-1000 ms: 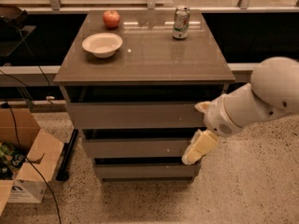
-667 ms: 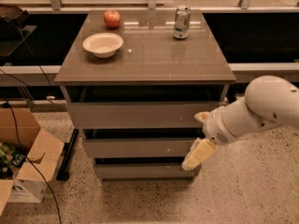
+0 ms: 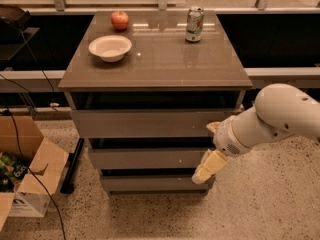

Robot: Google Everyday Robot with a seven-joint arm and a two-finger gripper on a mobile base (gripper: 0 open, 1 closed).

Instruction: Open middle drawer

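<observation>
The middle drawer [image 3: 145,159] is a grey-brown flat front with a tiny white speck, between a wider top front [image 3: 145,123] and a narrower bottom front [image 3: 150,184]. It sits about flush with the other fronts. My gripper [image 3: 205,151], on a white arm coming in from the right, is at the drawer's right end. Its cream fingers are spread: one fingertip [image 3: 214,127] is by the top drawer's lower right corner, and the other [image 3: 202,173] hangs at the middle drawer's lower right edge. It holds nothing.
On the cabinet top [image 3: 165,59] stand a white bowl [image 3: 110,47], a red apple [image 3: 119,20] and a soda can [image 3: 194,24]. An open cardboard box [image 3: 27,174] and cables lie on the floor at the left. Speckled floor extends right.
My arm has dropped a little and shifted slightly left, bringing the lower finger down along the middle drawer's right end. The drawer has not moved.
</observation>
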